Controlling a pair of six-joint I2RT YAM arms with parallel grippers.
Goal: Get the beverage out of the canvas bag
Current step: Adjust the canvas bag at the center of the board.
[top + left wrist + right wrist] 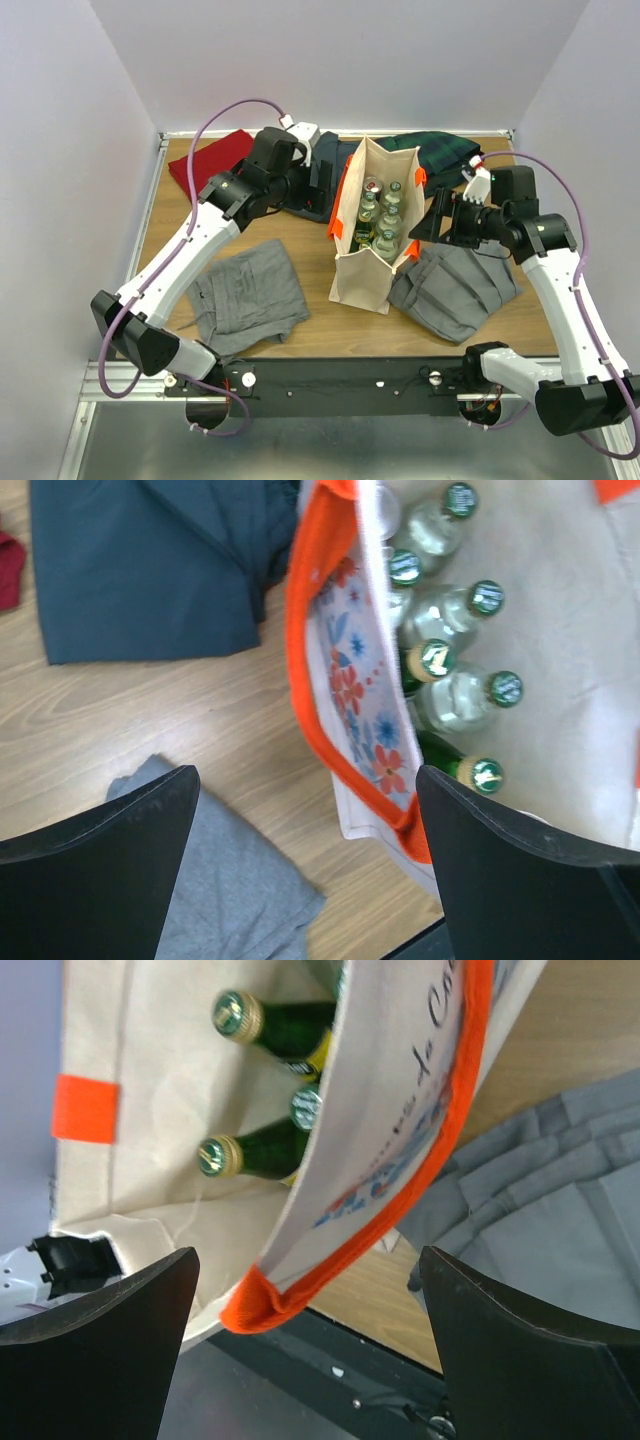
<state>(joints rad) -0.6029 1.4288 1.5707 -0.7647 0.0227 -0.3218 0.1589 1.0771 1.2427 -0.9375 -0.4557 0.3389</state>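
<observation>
Where white walls (350,60) close round a wooden table (310,325), the tall beige canvas bag (362,285) holding glass bottles (380,215) is set between the wide-open left gripper (320,190) and right gripper (437,222).

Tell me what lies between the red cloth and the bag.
A folded navy cloth lies on the table between the red cloth and the bag. The left wrist view shows it most plainly.
</observation>
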